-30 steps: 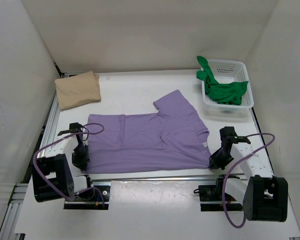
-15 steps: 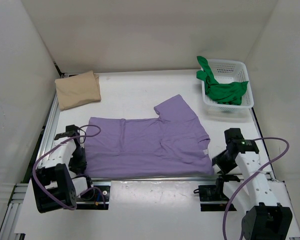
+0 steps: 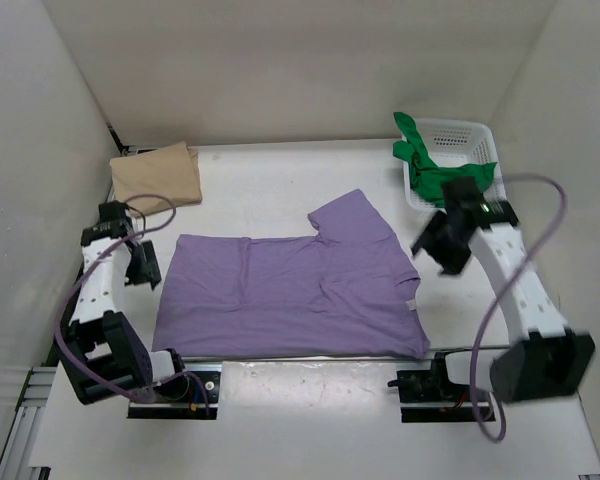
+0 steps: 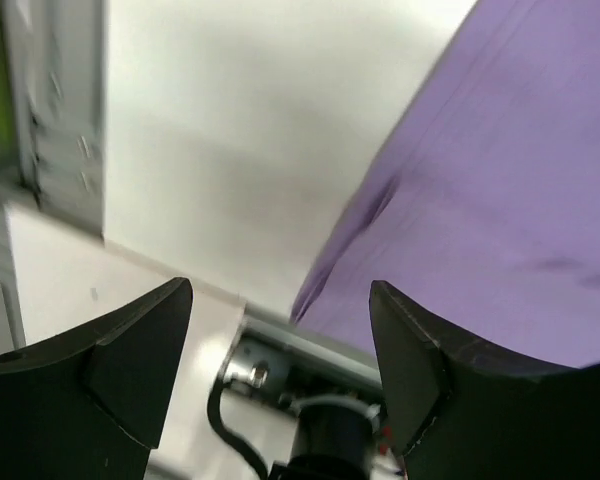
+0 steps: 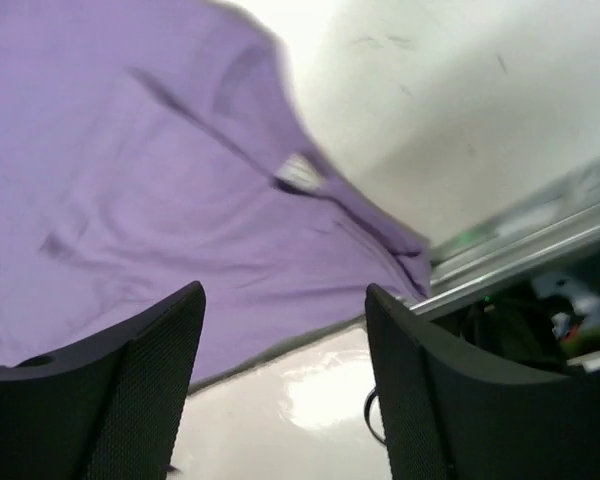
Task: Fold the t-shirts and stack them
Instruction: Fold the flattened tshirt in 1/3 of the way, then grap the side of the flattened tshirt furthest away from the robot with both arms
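Seeing both arms lifted, we note left gripper (image 3: 143,264), right gripper (image 3: 438,247) spread wide, empty; purple shirt (image 3: 290,295) flat below, between them.

purple t-shirt (image 5: 160,200): lies flat, fills left and centre of frame | white tag (image 5: 298,172): at its edge, centre | table (image 5: 460,110): bare white, upper right | metal rail (image 5: 540,250): right edge, slanted | right gripper (image 5: 283,295): bottom of frame, jaws spread apart, nothing between them
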Robot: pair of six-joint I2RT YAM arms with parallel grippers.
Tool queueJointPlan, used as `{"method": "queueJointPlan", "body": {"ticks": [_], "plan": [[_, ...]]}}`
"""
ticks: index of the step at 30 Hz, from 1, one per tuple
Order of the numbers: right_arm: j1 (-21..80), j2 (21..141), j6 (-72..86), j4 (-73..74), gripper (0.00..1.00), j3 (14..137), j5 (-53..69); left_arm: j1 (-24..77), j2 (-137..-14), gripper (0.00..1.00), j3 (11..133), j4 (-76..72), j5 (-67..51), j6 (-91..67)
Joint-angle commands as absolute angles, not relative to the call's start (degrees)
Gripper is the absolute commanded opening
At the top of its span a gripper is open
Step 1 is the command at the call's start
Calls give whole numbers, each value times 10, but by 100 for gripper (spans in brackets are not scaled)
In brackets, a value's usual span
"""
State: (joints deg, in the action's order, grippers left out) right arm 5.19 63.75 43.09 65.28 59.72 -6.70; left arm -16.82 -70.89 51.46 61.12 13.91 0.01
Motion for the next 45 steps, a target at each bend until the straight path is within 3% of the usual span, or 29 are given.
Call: {"method": "queueJointPlan", "body": {"ticks": [1, 7, 12, 18, 27, 29, 30, 36, 42, 45], "plan": [[151, 796, 328, 620, 71, 774, -92, -171, -755, 82, 608, 570, 84, 0], [209, 1083, 294, 635, 73, 1132, -102, -157, -890, 82, 715, 513, -4, 0], [203, 1313, 300, 592, 73, 1334, -102, -135, -997, 83, 780, 490, -46, 0], [195, 1416, 367, 481, 73, 1337, -178, -115, -1105, 86, 863, 479, -46, 0], [195, 1480, 421, 514, 73, 1375, -161, -99, -1155, 90, 882, 479, -46, 0], [195, 1488, 421, 527, 60, 1375, -155, -92, -1161, 90, 877, 479, -52, 0], [195, 1488, 421, 527, 42, 1365, -155, -92, -1161, 90, 872, 479, -61, 0], [195, 1476, 415, 527, 0, 1351, -143, -79, -1166, 90, 850, 479, -80, 0], [195, 1410, 391, 490, 0, 1288, -124, -79, -1195, 88, 875, 479, -87, 0], [200, 1375, 362, 490, 0, 1273, -130, -79, -1231, 74, 898, 484, -98, 0]]}}
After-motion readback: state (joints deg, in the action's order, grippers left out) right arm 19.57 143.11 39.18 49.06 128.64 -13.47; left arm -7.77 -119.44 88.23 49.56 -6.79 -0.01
